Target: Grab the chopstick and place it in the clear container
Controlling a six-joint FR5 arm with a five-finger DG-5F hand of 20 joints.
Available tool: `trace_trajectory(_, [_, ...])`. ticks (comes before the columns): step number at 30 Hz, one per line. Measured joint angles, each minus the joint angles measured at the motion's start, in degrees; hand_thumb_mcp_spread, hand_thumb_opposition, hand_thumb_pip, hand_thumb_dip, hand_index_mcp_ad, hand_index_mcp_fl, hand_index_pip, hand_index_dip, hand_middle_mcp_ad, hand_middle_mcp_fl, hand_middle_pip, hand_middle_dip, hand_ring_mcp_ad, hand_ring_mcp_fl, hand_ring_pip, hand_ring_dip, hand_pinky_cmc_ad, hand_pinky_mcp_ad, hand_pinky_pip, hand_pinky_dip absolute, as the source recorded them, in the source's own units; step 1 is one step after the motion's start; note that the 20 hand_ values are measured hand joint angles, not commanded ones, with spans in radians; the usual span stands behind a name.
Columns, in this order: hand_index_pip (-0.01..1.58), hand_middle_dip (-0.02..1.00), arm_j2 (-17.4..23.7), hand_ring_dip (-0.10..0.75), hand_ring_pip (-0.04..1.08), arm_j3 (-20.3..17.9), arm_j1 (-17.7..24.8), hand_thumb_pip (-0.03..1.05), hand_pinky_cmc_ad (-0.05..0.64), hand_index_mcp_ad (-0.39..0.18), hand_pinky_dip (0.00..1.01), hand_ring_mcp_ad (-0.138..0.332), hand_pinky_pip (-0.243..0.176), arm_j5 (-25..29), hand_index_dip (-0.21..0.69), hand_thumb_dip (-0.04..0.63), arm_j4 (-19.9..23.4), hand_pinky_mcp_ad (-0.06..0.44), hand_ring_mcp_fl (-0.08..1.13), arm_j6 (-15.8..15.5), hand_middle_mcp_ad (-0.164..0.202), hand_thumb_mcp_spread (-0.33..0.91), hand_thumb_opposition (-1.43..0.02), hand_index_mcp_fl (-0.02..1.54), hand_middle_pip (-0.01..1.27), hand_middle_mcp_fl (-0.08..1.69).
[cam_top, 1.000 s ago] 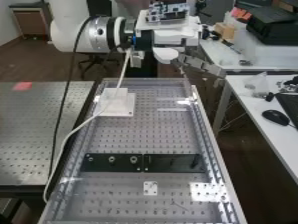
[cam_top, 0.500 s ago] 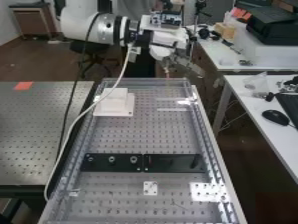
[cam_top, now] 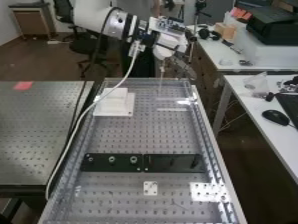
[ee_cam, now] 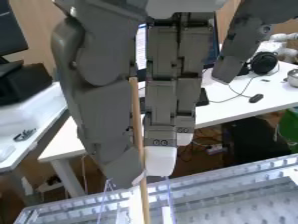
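The hand (ee_cam: 159,97) pinches 1 chopstick (ee_cam: 145,205) between its thumb and fingers. The chopstick points down, near the clear container (ee_cam: 170,200). It looks like wood, so it should be light and stiff, but thin and quick to roll. Best hold it up high, so the low end can go in 1st. I can't tell what is in the container.

Robotics lab, perforated metal bench (cam_top: 33,135), white arm (cam_top: 100,17) above, desks behind (one with a mouse (cam_top: 275,117))
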Motion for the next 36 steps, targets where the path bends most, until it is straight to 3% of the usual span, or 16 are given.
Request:
trace_trajectory(16, [0.14,0.63,-10.58,0.405,0.11,14.31,0.61,0.37,0.428,-0.166,0.18,-0.031,0.082,-0.64,0.443,0.283,-15.52,0.258,0.94,1.14,0.051,0.78,-1.05,1.42,0.32,1.42])
trace_trajectory(36, [0.12,0.64,-18.92,0.405,0.1,25.0,1.11,0.37,0.428,-0.166,0.18,-0.031,0.082,0.2,0.478,0.283,-27.11,0.26,0.94,-0.6,0.052,0.78,-1.05,1.42,0.32,1.42])
